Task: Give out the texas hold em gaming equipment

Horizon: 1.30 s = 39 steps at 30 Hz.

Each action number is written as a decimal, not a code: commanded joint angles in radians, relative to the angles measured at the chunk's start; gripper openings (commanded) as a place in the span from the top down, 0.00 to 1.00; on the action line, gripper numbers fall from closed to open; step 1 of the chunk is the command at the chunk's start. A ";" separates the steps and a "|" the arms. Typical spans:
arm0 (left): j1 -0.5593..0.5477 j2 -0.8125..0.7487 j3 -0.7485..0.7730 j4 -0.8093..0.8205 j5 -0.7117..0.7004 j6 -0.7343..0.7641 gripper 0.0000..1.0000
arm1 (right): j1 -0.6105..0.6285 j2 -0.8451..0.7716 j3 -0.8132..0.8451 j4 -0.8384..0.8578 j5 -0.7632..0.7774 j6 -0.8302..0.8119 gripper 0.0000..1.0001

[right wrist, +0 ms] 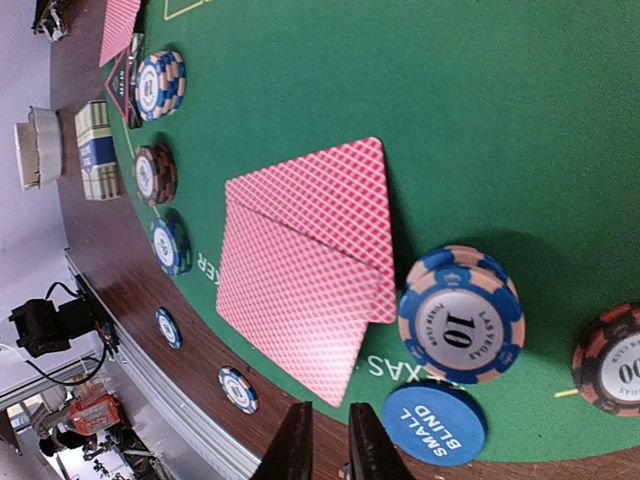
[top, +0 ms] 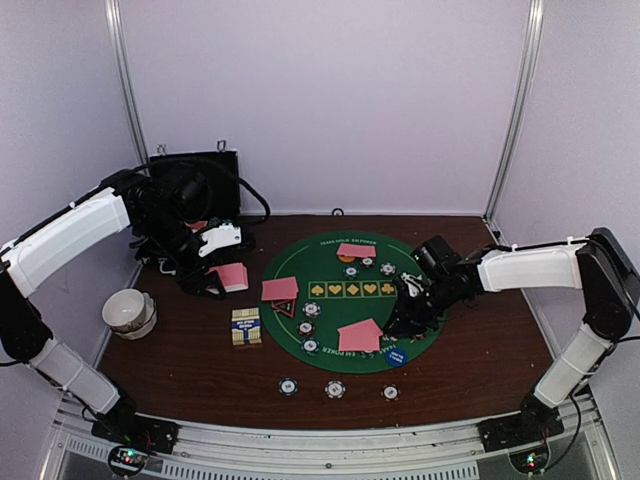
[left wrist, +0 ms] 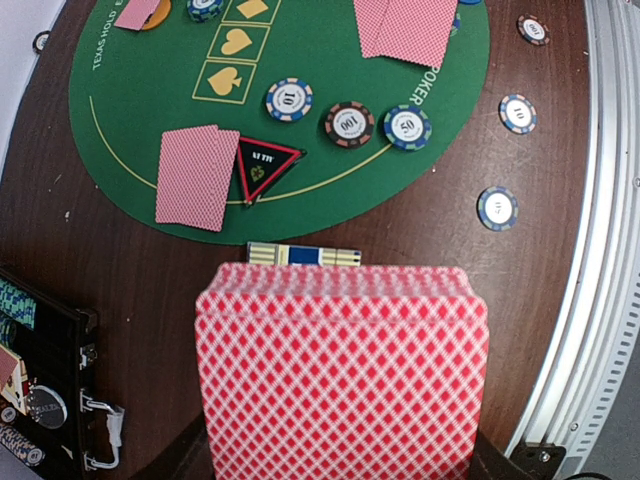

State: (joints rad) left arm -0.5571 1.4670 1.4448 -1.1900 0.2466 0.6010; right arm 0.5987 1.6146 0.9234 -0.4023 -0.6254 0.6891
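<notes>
My left gripper (top: 215,280) is shut on a deck of red-backed playing cards (left wrist: 340,370), held above the table left of the green mat (top: 350,270); the deck hides its fingers. My right gripper (right wrist: 330,410) hovers at the mat's near-right edge, its fingers slightly apart with nothing between them. Just ahead of it lie two face-down cards (right wrist: 305,265), a blue "small blind" disc (right wrist: 433,430) and a blue-white 10 chip (right wrist: 460,315). On the mat's left side are another pair of cards (left wrist: 197,177), a red-black triangle marker (left wrist: 264,165) and three chips (left wrist: 349,123).
A striped card box (top: 246,326) stands on the wood left of the mat. A white bowl (top: 129,310) sits far left, and a black case (top: 195,180) at the back left. Three chips (top: 335,389) lie on the wood near the front rail.
</notes>
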 commanded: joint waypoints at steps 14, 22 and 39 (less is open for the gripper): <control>0.002 -0.018 0.008 0.003 0.033 0.007 1.00 | 0.110 -0.121 0.196 -0.007 0.095 0.052 0.50; 0.002 -0.020 0.007 0.003 0.050 -0.003 1.00 | 0.271 0.059 0.373 0.309 0.005 0.214 0.01; 0.002 -0.024 0.006 0.004 0.053 -0.004 1.00 | 0.372 0.418 0.624 0.726 -0.073 0.490 0.05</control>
State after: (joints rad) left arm -0.5571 1.4658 1.4448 -1.1912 0.2741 0.6003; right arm 0.9649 1.9984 1.5009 0.1841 -0.6750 1.1049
